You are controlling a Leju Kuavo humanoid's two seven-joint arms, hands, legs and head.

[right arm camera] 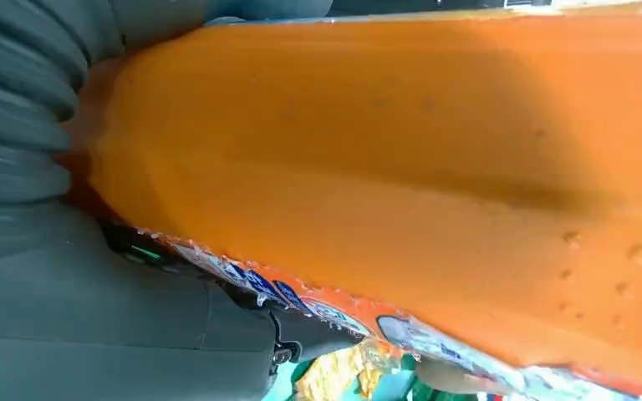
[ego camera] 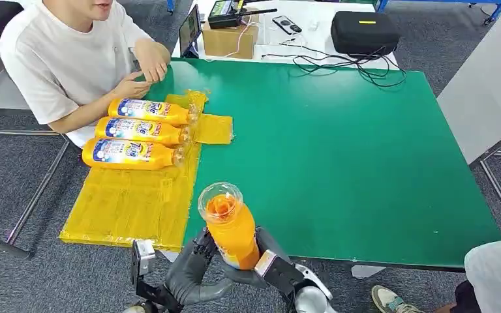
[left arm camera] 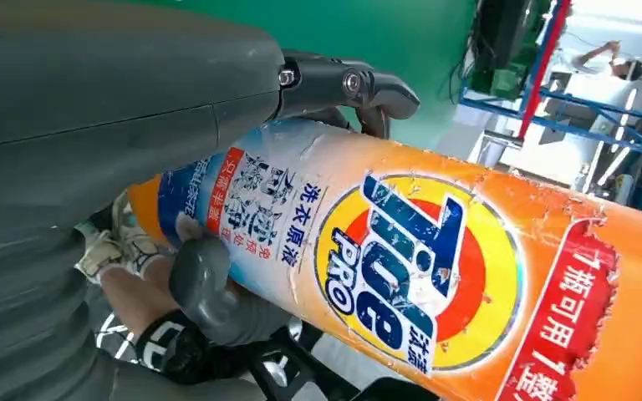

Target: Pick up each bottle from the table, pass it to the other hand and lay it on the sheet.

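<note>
An orange detergent bottle [ego camera: 232,229] with a clear cap stands upright in the air over the table's near edge. My left hand [ego camera: 194,259] is open beside its lower body on the left and my right hand [ego camera: 271,259] clasps it from the right. In the left wrist view a thumb [left arm camera: 209,284] and dark fingers [left arm camera: 343,83] are open around the labelled bottle [left arm camera: 426,267]. The right wrist view has the bottle's plain orange side [right arm camera: 384,167] pressed against my right hand [right arm camera: 92,292]. Three more bottles [ego camera: 140,130] lie side by side on the yellow sheet [ego camera: 130,202].
The green table [ego camera: 352,150] stretches right and back. A person in a white shirt [ego camera: 65,59] sits at the far left corner, hands near the sheet's top. A cardboard box [ego camera: 228,39], cables and a black case [ego camera: 365,31] lie behind. Another person's shoe [ego camera: 391,301] is bottom right.
</note>
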